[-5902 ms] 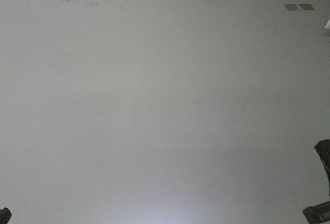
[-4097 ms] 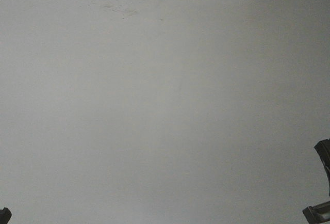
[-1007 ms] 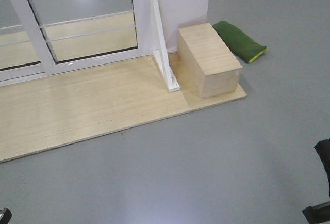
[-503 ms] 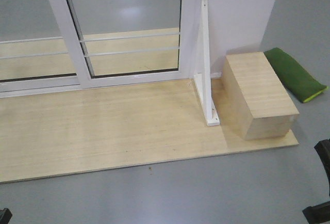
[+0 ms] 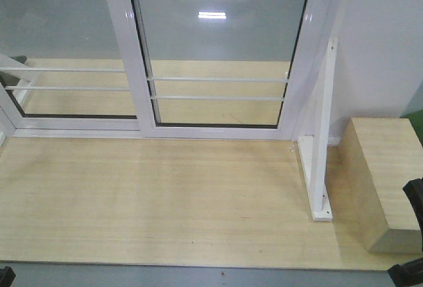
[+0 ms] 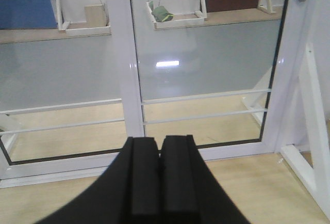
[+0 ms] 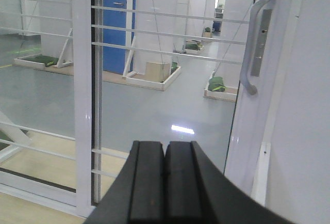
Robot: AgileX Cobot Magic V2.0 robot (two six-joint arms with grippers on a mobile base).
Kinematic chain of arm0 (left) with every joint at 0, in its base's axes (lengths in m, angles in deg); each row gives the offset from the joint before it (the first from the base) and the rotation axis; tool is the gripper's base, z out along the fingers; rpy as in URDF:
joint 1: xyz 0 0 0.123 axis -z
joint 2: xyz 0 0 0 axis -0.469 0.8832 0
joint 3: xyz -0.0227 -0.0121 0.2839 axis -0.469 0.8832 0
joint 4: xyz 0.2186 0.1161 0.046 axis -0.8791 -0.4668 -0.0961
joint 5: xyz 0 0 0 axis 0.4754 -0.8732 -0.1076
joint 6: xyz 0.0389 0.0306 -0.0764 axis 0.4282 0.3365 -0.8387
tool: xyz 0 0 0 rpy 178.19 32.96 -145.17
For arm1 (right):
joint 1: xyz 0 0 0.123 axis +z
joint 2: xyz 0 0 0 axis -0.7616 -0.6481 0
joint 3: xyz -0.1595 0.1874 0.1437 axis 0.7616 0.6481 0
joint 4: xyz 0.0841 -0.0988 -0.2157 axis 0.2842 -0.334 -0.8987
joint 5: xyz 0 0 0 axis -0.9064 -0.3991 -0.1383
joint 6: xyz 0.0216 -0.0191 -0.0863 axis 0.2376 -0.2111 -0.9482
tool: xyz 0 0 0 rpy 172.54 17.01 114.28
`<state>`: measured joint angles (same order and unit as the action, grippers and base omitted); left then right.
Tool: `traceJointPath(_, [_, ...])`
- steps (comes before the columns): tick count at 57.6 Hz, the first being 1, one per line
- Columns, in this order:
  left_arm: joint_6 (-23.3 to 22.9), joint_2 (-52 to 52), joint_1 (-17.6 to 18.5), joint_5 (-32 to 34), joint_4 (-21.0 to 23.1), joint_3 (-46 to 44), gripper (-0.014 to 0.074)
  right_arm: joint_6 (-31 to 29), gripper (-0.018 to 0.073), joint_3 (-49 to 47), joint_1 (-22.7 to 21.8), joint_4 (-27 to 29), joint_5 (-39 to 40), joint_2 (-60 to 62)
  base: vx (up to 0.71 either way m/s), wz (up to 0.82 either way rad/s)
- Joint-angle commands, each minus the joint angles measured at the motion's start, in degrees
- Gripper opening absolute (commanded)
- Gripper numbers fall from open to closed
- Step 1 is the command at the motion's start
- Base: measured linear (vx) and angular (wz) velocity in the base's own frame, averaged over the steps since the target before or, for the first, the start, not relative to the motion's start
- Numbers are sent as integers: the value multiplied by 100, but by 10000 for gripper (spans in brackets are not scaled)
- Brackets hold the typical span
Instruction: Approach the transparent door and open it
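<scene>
While both arms are held low and pointed forward at the glass, each wrist view looks straight along its own fingers. The left gripper [image 6: 159, 142] has its two black fingers pressed together with nothing between them, and the right gripper [image 7: 165, 145] is closed and empty in the same way. Neither touches anything.

Filling the upper middle of the front view is the transparent door [image 5: 221, 36], a tall clear pane in a glossy white frame. A pair of thin white horizontal bars [image 5: 218, 88] crosses its lower part. Its curved silver-grey handle [image 7: 253, 43] sits upright on the stile at the right of the frame, well above the right gripper's fingertips. The door's lower rail runs across a pale wooden platform [image 5: 165, 201].

At the upper left of the front view stands a second barred glass panel [image 5: 59, 29]. At the right a slanted white support frame [image 5: 322, 135] is fixed to the platform, with a wooden box [image 5: 383, 181] just beside it.

Through the glass, a white-edged tray [image 6: 172, 20] on the grey floor holds a green pad [image 6: 162, 13].
</scene>
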<state>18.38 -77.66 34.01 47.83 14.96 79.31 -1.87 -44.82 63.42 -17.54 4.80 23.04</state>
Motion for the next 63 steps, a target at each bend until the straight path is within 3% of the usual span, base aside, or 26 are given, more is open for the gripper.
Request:
traceJointPath(1, [-7,-84,30,471,58,83,3,-20,-6,24,1,-20,475,92,44,26])
traceJointPath(63, [-7,-84,30,471,58,83,3,-20,-6,24,1,-20,475,92,32,-2])
